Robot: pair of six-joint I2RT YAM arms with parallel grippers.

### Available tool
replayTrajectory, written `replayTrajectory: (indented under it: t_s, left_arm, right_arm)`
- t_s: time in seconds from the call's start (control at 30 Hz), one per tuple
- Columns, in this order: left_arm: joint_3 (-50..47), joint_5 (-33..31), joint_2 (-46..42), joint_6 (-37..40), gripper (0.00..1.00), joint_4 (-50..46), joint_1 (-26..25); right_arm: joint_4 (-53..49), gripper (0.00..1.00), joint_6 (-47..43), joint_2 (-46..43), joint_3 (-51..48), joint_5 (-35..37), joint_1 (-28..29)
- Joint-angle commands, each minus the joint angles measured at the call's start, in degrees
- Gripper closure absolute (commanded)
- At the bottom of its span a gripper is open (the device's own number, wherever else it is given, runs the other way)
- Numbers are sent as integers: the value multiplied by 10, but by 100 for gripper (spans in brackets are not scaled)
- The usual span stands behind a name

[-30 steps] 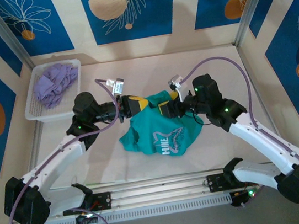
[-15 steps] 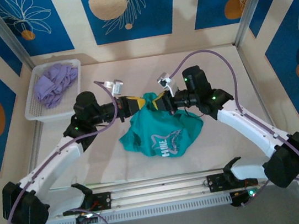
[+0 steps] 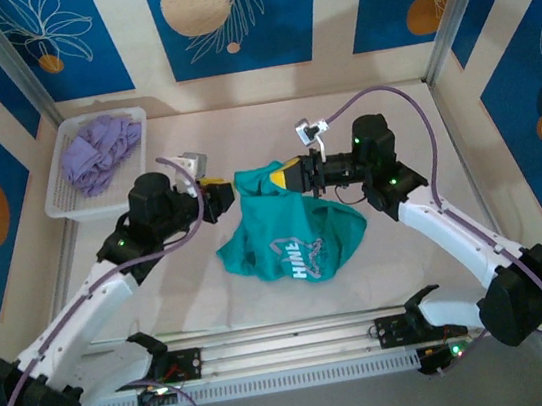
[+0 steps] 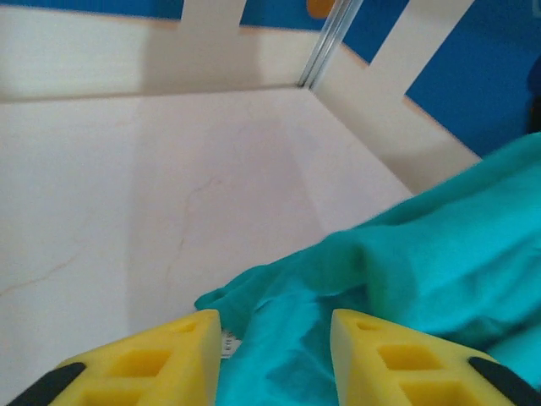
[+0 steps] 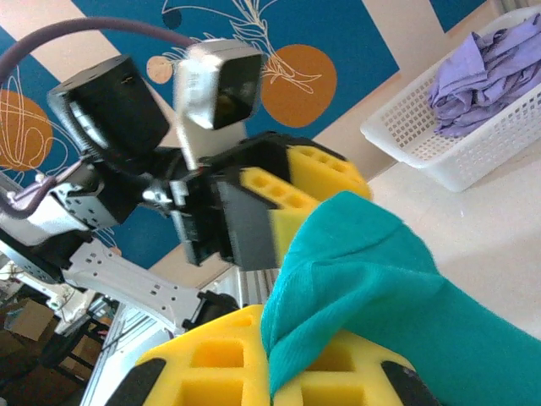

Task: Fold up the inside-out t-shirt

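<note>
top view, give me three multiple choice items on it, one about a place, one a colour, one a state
1. Where does the white basket sit?
A. at the far left of the table
B. at the near right corner
C. between the two arm bases

2. What colour is the garment in the basket?
A. red
B. lavender
C. black

3. How is the right gripper?
A. open over the basket
B. lying open on the table
C. shut on the t-shirt

Answers: 1 A, it stands by the left wall at the far side. 2 B, the crumpled cloth is lavender-purple. 3 C, teal cloth is pinched in its jaws.
</note>
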Motion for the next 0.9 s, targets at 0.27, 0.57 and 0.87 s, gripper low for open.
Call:
replayTrajectory:
  t_s: [0.27, 0.57, 0.87]
  left_arm:
    - [52, 68, 19, 75, 71, 6, -86]
    - [126, -29, 108, 73, 71, -71, -86]
    - [142, 6, 141, 69, 95, -40, -85]
  right_arm:
    - [12, 100, 9, 10, -5, -5, 4]
    - [-5, 100, -7, -11, -9, -1, 0]
    - [-17, 100, -20, -19, -14, 0, -3]
